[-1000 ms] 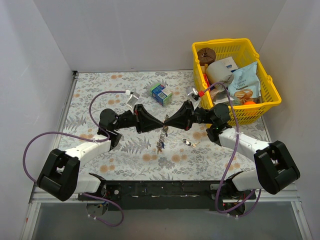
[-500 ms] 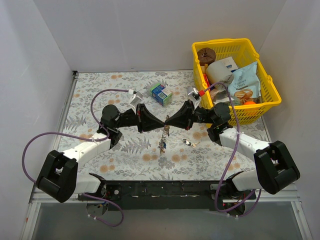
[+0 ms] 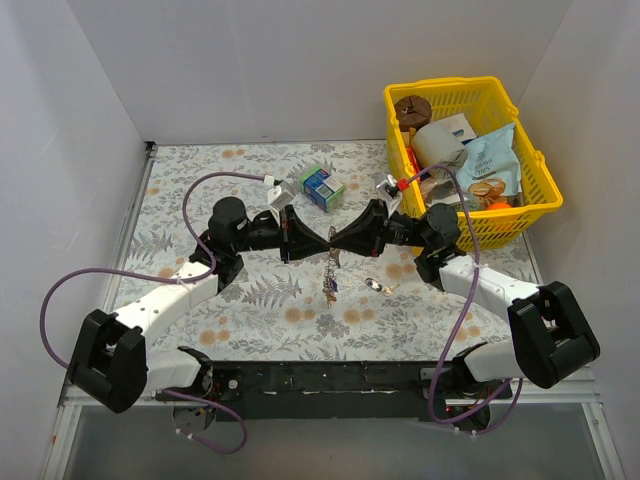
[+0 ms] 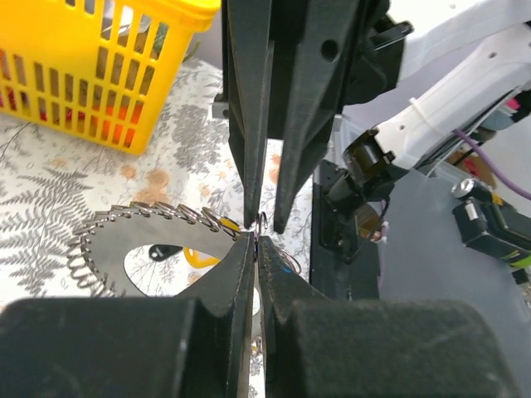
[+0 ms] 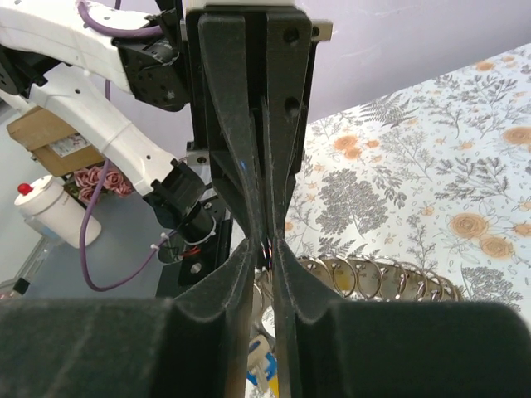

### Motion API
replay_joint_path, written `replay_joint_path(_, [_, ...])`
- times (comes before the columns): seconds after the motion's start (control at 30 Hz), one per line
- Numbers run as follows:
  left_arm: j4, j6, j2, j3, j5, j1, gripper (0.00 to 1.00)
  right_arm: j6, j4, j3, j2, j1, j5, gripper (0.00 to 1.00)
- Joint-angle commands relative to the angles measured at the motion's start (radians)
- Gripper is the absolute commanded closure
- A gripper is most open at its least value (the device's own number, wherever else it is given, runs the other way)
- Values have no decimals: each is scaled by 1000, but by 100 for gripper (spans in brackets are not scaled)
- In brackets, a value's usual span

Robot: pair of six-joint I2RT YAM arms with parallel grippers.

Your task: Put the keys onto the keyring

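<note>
Change vs 1 sec ago: left arm has swung rearward, wrist now further back on the cloth, and its purple cable (image 3: 230,176) arcs taller. Bunch of keys (image 3: 328,283) has shifted slightly right and hangs shorter.

Left gripper (image 4: 255,242) is clenched on the edge of the keyring (image 4: 108,242), fingers pressed tog. Right gripper (image 5: 264,249), tip-to-tip w/ it, has eased: jaws stand a thin slit apart at the same edge; can't tell if they touch it.

Keyring hangs above the table btwn the 2 tips: flat grey metal band, ridged coil-like rim, oval hole. 1 loose key (image 3: 377,285), small, metal, lies on the floral cloth (image 3: 270,312) just right of the bunch.

Fingers are matte black, wedge-shaped. Yellow lattice plastic basket (image 3: 440,87) sits rear right; blue-green carton (image 3: 322,186) behind the grippers.
</note>
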Motion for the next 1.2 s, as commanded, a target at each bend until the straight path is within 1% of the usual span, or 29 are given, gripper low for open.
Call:
replay_joint_path(0.0, [-145, 114, -58, 10, -135, -20, 100, -16, 56, 1, -32, 13, 48, 68])
replay_joint_path(0.07, [-174, 137, -73, 8, -163, -18, 100, -18, 56, -10, -40, 4, 65, 61])
replay_joint_path(0.1, [-183, 162, -76, 8, -166, -20, 100, -16, 52, -14, -49, 0, 70, 42])
replay_joint_path(0.13, [-205, 172, -82, 7, -177, -20, 100, -16, 47, -16, -52, -10, 74, 35])
replay_joint_path(0.17, [-217, 180, -87, 5, -207, -21, 100, -19, 43, -19, -56, -14, 76, 31])
replay_joint_path(0.2, [-228, 204, -96, 7, -215, -23, 100, -22, 29, -23, -62, -19, 76, 19])
replay_joint_path(0.27, [-266, 225, -105, 8, -252, -27, 100, -41, 6, -28, -71, -36, 81, 15])
replay_joint_path(0.3, [-278, 238, -114, 10, -266, -29, 100, -53, -26, -31, -82, -40, 82, 11])
replay_joint_path(0.43, [-369, 297, -124, 34, -348, -43, 100, -104, -126, -42, -112, -69, 114, 9])
replay_joint_path(0.47, [-383, 306, -125, 39, -368, -49, 100, -117, -187, -42, -118, -74, 123, 9])
replay_joint_path(0.53, [-418, 323, -134, 44, -422, -57, 100, -169, -252, -34, -135, -80, 156, 8])
replay_joint_path(0.57, [-421, 323, -137, 42, -436, -60, 100, -189, -325, -31, -141, -82, 169, 8])
replay_joint_path(0.63, [-429, 324, -140, 41, -470, -64, 100, -231, -396, -16, -152, -83, 205, 8])
replay_joint_path(0.67, [-429, 321, -137, 41, -479, -66, 100, -242, -461, -13, -155, -86, 222, 8])
replay_joint_path(0.77, [-435, 318, -128, 47, -514, -73, 100, -271, -577, -8, -169, -85, 288, 7])
replay_joint_path(0.83, [-446, 317, -122, 51, -546, -78, 100, -282, -625, -10, -180, -86, 332, 7])
replay_joint_path(0.97, [-450, 327, -127, 51, -586, -95, 100, -358, -820, 24, -166, -83, 392, 7])
replay_joint_path(1.17, [-450, 329, -145, 36, -623, -112, 100, -409, -1006, 64, -114, -83, 487, 8])
